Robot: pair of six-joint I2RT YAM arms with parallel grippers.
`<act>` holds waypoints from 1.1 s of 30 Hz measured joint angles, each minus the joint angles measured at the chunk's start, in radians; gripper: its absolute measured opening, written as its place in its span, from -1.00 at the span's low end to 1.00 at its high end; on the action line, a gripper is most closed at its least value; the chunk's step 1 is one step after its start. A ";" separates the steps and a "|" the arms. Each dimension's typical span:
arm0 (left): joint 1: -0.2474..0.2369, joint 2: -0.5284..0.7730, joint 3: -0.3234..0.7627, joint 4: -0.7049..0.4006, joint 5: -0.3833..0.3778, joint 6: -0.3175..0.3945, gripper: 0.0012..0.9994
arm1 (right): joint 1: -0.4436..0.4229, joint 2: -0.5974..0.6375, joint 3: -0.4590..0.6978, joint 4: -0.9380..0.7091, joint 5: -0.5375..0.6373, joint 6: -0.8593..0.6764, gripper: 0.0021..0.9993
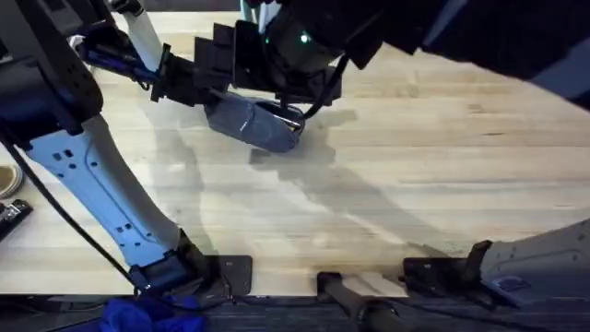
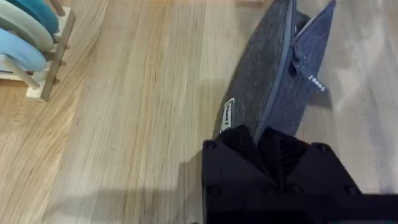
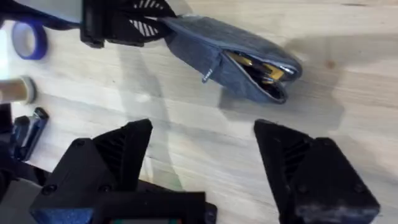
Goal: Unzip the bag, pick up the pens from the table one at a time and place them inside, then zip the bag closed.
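The bag [image 1: 251,123] is seen held just above the table [image 1: 415,175] toward its far side, left of the middle; it is a blue-grey denim-like pouch, partly unzipped at one end, where the mouth [image 3: 267,73] gapes and yellowish contents can be made out inside. A small pull tab [image 3: 210,73] hangs from the zipper. The opposite end of the bag is clamped by the left gripper [image 2: 268,138], fingers closed onto the fabric, the arm being stretched forward from the lower-left base. The right gripper [image 3: 202,152] is held above the table near the open end, fingers spread wide with nothing between them.
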 joint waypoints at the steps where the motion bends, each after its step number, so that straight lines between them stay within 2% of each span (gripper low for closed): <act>1: 0.000 0.000 0.000 0.000 0.000 0.000 -0.92 | 0.000 0.000 0.000 0.007 -0.002 0.000 0.99; 9: 0.000 0.000 0.000 0.000 0.000 0.000 -0.92 | 0.001 0.008 0.002 0.037 -0.002 0.020 0.99; 18: 0.000 0.000 0.000 0.001 0.000 0.000 -0.92 | 0.014 0.094 0.005 0.080 -0.037 0.050 0.99; 33: 0.000 0.000 0.000 0.001 0.000 0.000 -0.92 | 0.016 0.266 0.126 0.054 -0.051 0.055 0.99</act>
